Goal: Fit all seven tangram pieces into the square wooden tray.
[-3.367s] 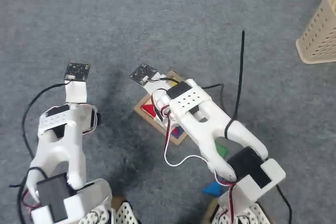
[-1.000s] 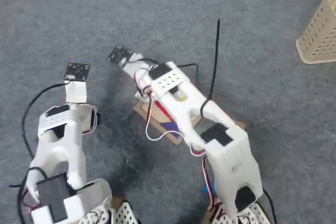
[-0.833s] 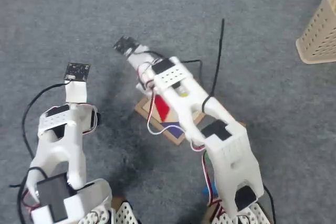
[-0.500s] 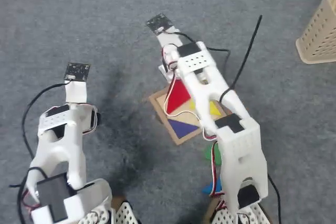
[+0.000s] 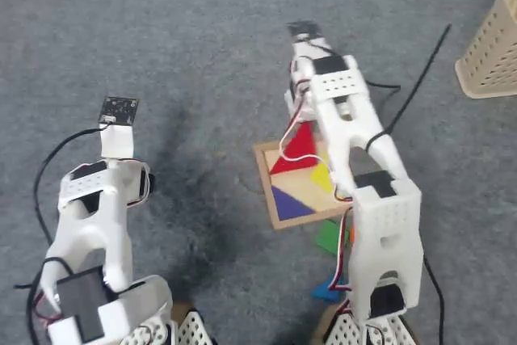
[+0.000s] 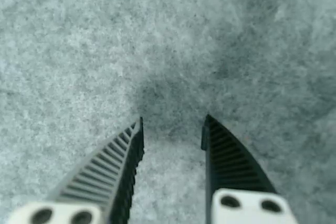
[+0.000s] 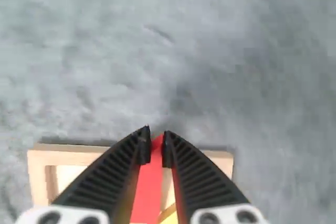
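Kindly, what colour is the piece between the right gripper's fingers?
The piece is red; right wrist view.

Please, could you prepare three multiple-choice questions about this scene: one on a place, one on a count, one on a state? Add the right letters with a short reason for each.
1. Where does the green piece lie?
A. inside the wooden tray
B. on the carpet, outside the tray
C. held up in the air

2. How many pieces show inside the tray in the high view?
A. one
B. six
C. three

3. In what state is the left hand?
A. open, above bare carpet
B. shut on a yellow piece
C. shut on the tray's rim

Answers:
1 B: it rests on the carpet just past the tray's near edge.
2 C: a red triangle, a yellow triangle and a dark blue triangle show.
3 A: its fingers stand apart with carpet between them.
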